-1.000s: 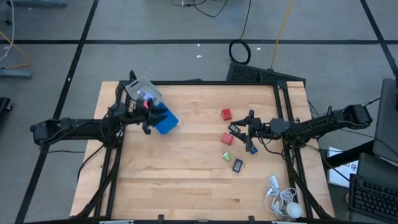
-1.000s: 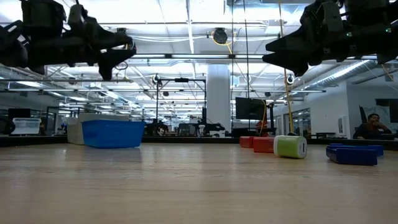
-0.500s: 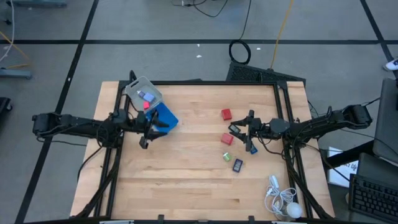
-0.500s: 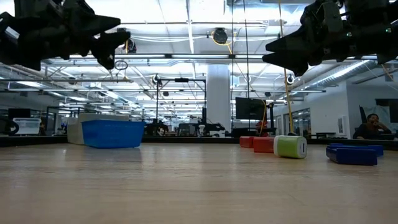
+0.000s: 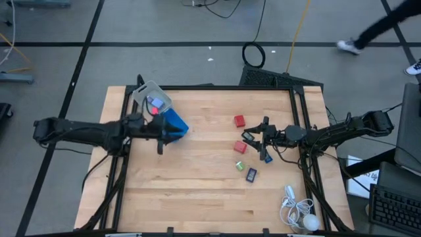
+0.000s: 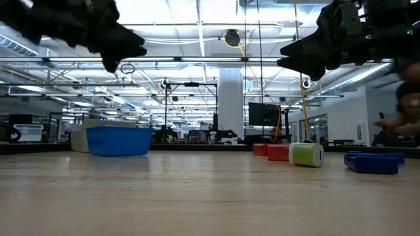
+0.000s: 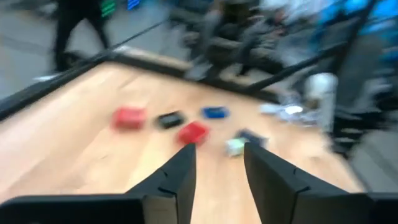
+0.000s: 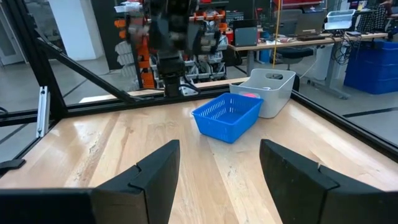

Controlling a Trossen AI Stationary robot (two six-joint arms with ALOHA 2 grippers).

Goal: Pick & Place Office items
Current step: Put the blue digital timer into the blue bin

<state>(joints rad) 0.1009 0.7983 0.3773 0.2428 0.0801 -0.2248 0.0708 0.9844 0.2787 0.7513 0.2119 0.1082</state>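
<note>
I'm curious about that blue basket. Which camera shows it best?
The right wrist view: the blue basket shows whole, mesh visible. The high view partly hides it under the left arm; the low view shows only its side.

Two red blocks (image 5: 239,121), one green piece (image 5: 241,166), two dark blue pieces (image 5: 252,174), one blue basket (image 5: 175,125), one clear box (image 5: 146,93)

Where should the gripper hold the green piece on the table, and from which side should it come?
Grip the green piece across its short sides, coming straight down from above. It lies flat and low on the table, apart from the dark blue piece, so both sides look free.
</note>
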